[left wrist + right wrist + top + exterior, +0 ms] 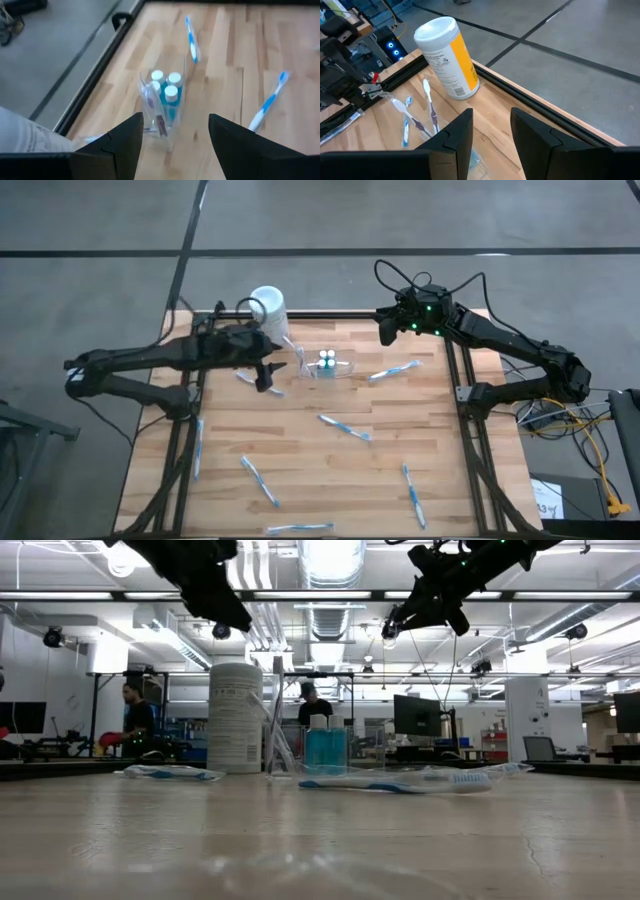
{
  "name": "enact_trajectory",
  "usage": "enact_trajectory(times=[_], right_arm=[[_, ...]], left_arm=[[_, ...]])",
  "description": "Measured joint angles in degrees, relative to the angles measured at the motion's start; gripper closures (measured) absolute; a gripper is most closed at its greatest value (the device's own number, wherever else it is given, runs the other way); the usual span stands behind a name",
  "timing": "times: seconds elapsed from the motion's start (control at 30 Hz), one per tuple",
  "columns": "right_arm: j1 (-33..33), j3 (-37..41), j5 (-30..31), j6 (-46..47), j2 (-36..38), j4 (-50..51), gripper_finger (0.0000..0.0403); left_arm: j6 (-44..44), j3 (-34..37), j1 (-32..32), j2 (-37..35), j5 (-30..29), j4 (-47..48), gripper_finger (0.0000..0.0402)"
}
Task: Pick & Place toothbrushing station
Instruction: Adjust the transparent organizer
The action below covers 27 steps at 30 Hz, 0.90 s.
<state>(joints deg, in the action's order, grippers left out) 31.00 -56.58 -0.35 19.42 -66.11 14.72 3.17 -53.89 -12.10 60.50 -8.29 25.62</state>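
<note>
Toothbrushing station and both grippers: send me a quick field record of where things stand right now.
station: clear holder upright near the table's far edge, blue bottles with white caps inside
left gripper: open, above the table beside the station, empty
right gripper: open, raised over the far edge, empty
white canister: upright at the far edge, behind the left gripper
loose toothbrushes: scattered flat on the table, one mid-table
station held: no

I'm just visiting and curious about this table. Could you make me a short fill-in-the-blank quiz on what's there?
1. The clear holder carries small bottles with ___ caps.
2. The left gripper hovers with its fingers ___.
3. The white cylinder stands nearest the ___ arm.

Missing words: white; open; left
</note>
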Motion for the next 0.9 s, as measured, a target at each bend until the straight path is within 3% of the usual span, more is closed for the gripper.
enact_trajectory(times=[0.47,0.9], right_arm=[[-0.01,0.0,-0.01,0.0,0.0,0.01,0.0275],[-0.01,0.01,0.0,0.0,0.0,0.0,0.0275]], left_arm=[[6.04,-15.76,0.22,18.36,-0.04,0.32,0.0173],[6.81,-25.7,0.26,33.28,6.36,1.08,0.0173]])
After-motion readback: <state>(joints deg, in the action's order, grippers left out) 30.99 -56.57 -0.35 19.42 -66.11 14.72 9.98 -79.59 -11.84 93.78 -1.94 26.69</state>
